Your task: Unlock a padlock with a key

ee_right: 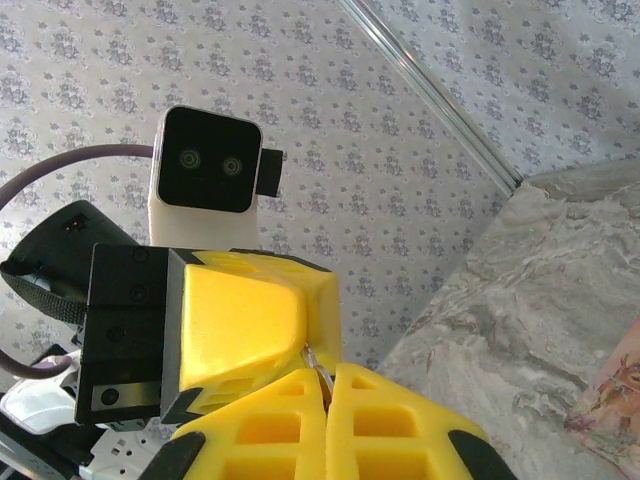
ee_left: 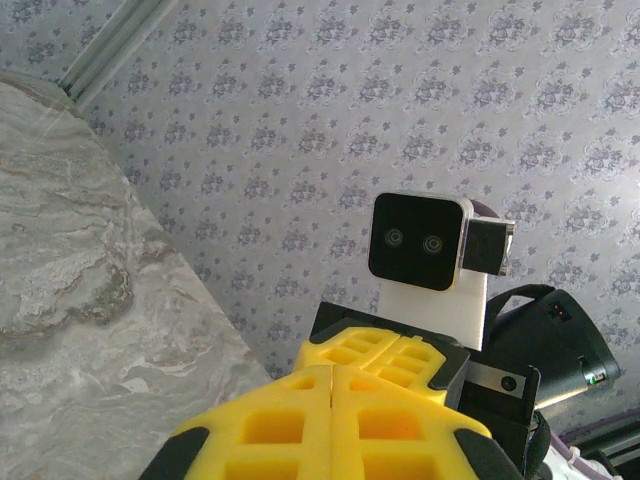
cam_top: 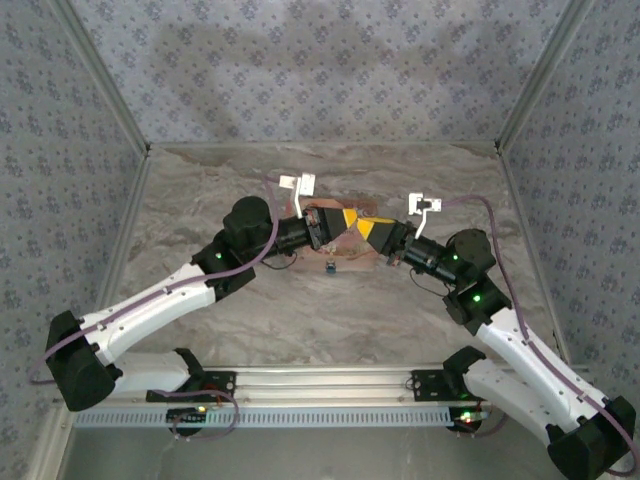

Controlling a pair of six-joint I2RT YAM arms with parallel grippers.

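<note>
My two yellow-fingered grippers meet tip to tip above the middle of the table, the left gripper [cam_top: 345, 220] facing the right gripper [cam_top: 366, 228]. In the right wrist view my right gripper [ee_right: 327, 372] is shut on a thin silvery curved metal piece [ee_right: 314, 360] that runs up to the left gripper's fingers [ee_right: 250, 320]. I cannot tell whether that piece is the key or part of the padlock. My left gripper [ee_left: 332, 368] is shut, with nothing showing between its tips. A small dark thing with a blue part [cam_top: 330, 267] sits just below the grippers; it is too small to identify.
A brownish-pink mat [cam_top: 318, 256] lies on the marbled table [cam_top: 330, 310] under the grippers. Patterned walls close the table on three sides. Both arms reach in from the near edge, and their white wrist cameras [cam_top: 300, 184] [cam_top: 422, 204] stick up beside the fingers.
</note>
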